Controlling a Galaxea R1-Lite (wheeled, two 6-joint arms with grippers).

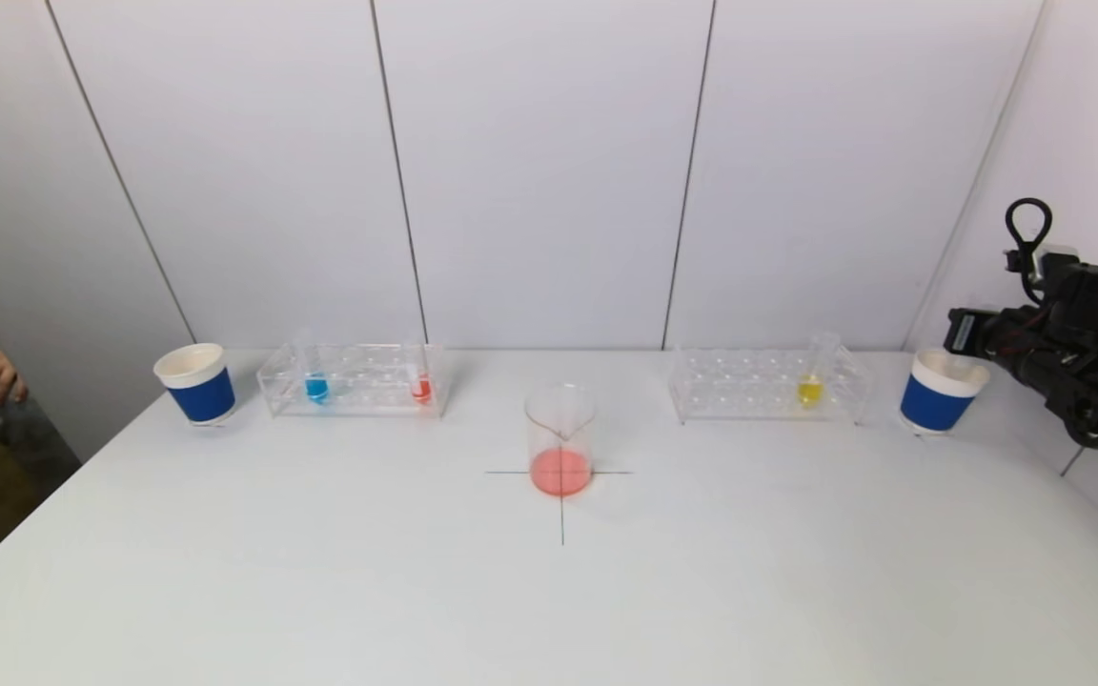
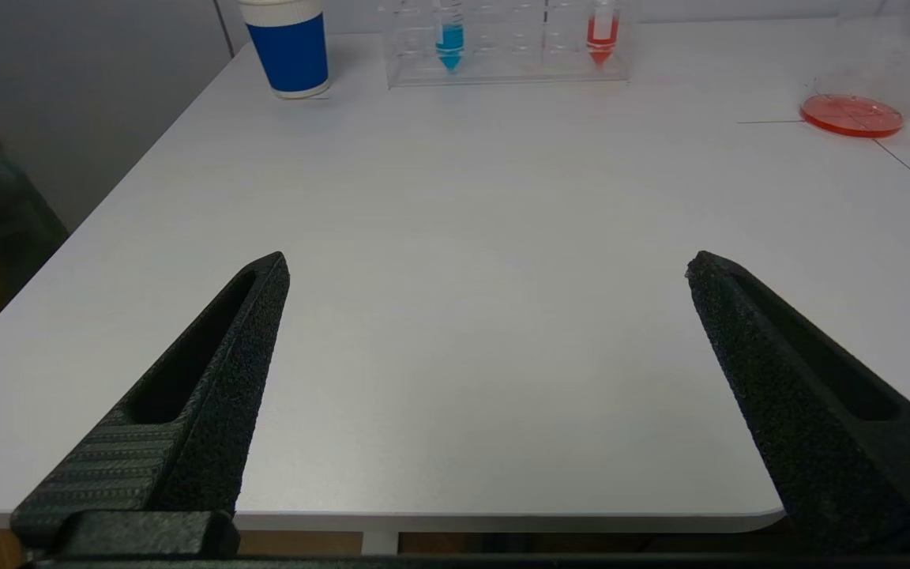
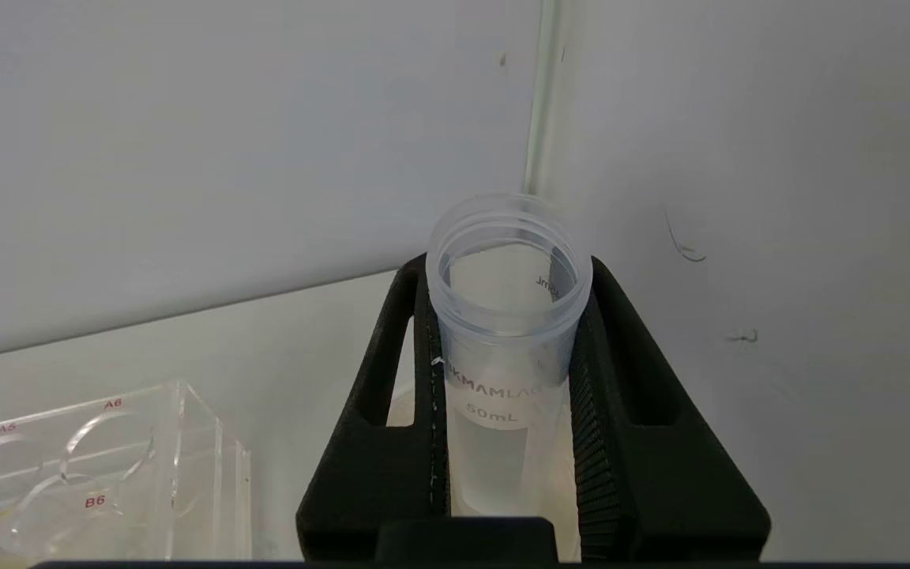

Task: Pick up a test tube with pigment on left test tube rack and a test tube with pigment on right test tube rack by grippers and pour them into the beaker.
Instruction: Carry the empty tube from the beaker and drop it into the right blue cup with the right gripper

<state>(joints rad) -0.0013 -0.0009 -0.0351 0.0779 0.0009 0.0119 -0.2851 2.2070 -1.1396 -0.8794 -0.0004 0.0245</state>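
The right end effector [image 3: 506, 411] pinches an empty 50 mL test tube [image 3: 502, 348] over the right blue cup [image 1: 940, 391] at three o'clock of the beaker [image 1: 560, 440], while the left end effector [image 2: 486, 276] hangs spread above the tabletop [image 2: 471, 316].

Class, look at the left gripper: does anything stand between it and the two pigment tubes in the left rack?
Nothing visible: only bare white table lies between the open left gripper and the blue-pigment tube and red-pigment tube.
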